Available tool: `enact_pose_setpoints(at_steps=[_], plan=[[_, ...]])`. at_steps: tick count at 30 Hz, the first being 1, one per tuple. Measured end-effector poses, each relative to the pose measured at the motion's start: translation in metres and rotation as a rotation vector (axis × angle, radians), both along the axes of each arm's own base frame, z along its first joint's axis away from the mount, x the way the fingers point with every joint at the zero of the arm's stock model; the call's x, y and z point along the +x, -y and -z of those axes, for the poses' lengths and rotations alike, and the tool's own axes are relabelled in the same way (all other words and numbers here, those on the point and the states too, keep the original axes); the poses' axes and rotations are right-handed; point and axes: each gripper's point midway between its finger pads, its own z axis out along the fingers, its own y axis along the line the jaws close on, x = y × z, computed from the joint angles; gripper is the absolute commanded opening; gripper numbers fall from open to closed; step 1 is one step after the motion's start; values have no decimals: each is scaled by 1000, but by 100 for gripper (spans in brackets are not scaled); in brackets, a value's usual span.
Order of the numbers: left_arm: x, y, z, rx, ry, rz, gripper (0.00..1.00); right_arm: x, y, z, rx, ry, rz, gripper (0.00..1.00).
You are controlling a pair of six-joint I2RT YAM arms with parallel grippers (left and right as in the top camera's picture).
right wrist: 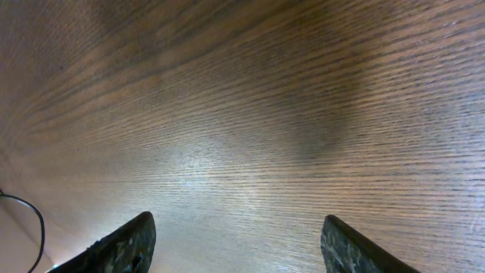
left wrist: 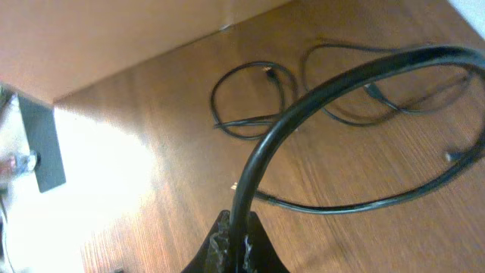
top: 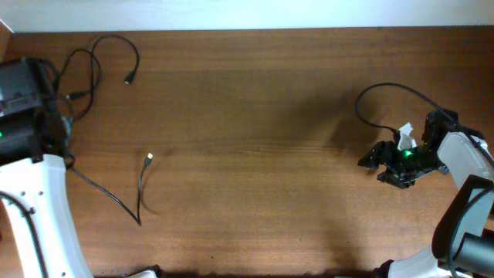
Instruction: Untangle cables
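Observation:
My left gripper (left wrist: 236, 227) is shut on a black cable (left wrist: 318, 83), which rises from the jaws and arcs to the right above the table. In the overhead view this gripper is hidden under the arm; a thin cable (top: 108, 194) runs from there, bends sharply and ends in a silver-tipped plug (top: 148, 157). More cables (top: 94, 62) lie looped at the back left, one ending in a plug (top: 128, 79). The left wrist view shows those loops (left wrist: 250, 98) on the wood. My right gripper (top: 372, 160) (right wrist: 236, 227) stands open over bare wood at the right, holding nothing.
A black cord loop (top: 386, 93) lies just behind the right gripper; whether it belongs to the arm I cannot tell. A thin black cord (right wrist: 34, 227) shows at the right wrist view's left edge. The left arm's raised wrist (top: 23, 100) fills the back-left corner.

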Motion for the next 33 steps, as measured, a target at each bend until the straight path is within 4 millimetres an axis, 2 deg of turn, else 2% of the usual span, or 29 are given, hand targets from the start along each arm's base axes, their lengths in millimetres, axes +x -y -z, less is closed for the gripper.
enact_pose_setpoints(at_steps=[4, 8, 11, 13, 18, 23, 26, 28, 29, 30, 31, 32, 33], plan=[[-32, -22, 6, -55, 86, -266, 0, 0, 0, 0, -1, 1, 0, 69], [-44, -30, 5, -47, 106, -355, 0, -1, 0, 1, 0, -1, 0, 69], [-75, -31, 11, -53, 68, -495, 0, -1, 0, 1, 1, -3, 0, 69], [-88, -33, 12, -57, 65, -562, 0, -1, 0, 1, 1, -3, 0, 69], [-116, -51, 12, -54, 109, -732, 0, -1, 0, 1, 1, -3, 0, 69], [-158, -73, 9, -13, 115, -901, 0, -1, 0, 1, 0, -2, 0, 69], [-168, -77, 8, -8, 117, -943, 0, -1, 1, 2, -7, -2, -1, 69], [-164, -76, 11, -35, 135, -935, 1, -1, 1, 2, -8, -2, -1, 69], [-161, -74, 14, -59, 146, -931, 4, -1, 1, 2, -8, -2, -1, 69], [-159, -73, 15, -70, 152, -928, 0, -1, 1, 2, -8, -2, -1, 69], [-157, -73, 16, -78, 158, -926, 0, -1, 1, 2, -7, -2, -1, 69], [-155, -72, 17, -97, 166, -923, 12, -1, 1, 2, -8, -3, 0, 69], [-152, -71, 20, -117, 166, -918, 8, -1, 1, 2, -8, -2, -1, 69]])
